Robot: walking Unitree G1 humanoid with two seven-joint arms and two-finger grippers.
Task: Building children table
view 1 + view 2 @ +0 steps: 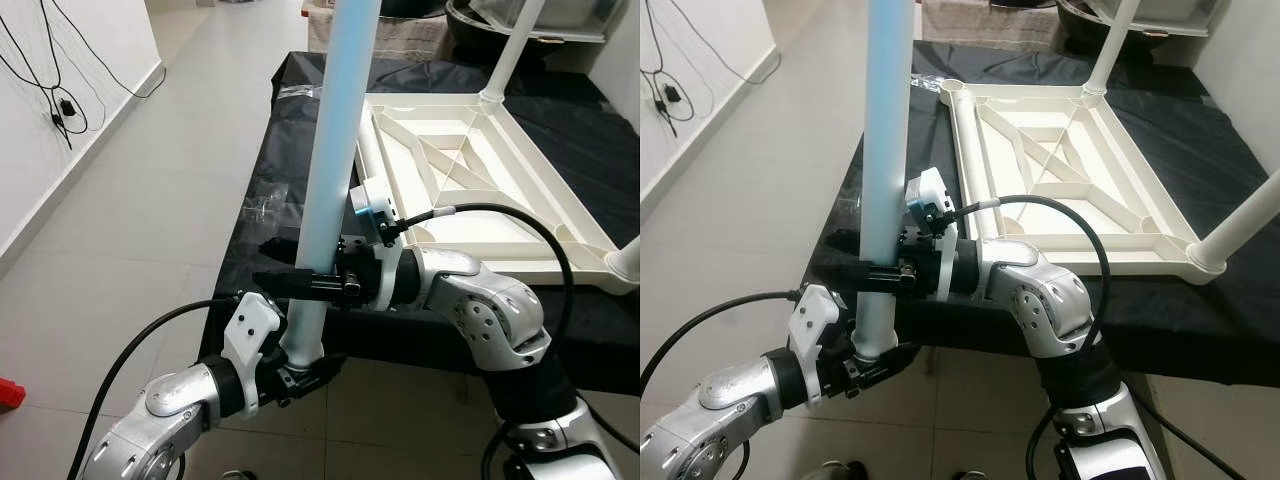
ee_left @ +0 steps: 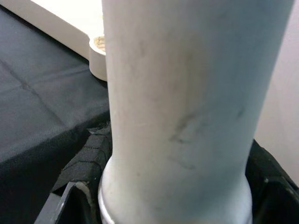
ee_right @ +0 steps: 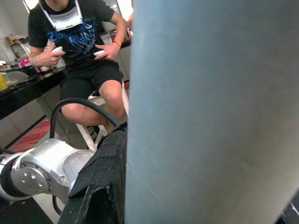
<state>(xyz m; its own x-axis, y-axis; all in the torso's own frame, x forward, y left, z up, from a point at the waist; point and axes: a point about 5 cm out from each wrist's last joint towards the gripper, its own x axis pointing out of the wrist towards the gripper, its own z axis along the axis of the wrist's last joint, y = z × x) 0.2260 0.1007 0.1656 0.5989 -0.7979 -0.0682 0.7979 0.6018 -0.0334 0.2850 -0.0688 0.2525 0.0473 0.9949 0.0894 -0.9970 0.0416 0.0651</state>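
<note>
Both silver arms bent inward, meeting in front of the torso. Left gripper (image 1: 300, 375) low, fingers clamped on table leg (image 1: 335, 150) base. Right gripper (image 1: 300, 283) above it, fingers closed around same leg.

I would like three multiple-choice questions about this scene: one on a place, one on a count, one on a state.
1. Where does the white tabletop lie?
A. Upside down on the black cloth
B. On the floor tiles
C. Leaning on the wall

2. How many legs already stand on the tabletop's corners?
A. None
B. Two
C. Four

3. How is the pale leg in front held?
A. Lying loose on the cloth
B. By one gripper only
C. Upright, by both grippers

Answers:
1. A, its ribbed underside faces up on the cloth.
2. B, one far leg and one near leg rise from corner sockets.
3. C, the left gripper clamps its lower end and the right gripper clamps it just above.
</note>
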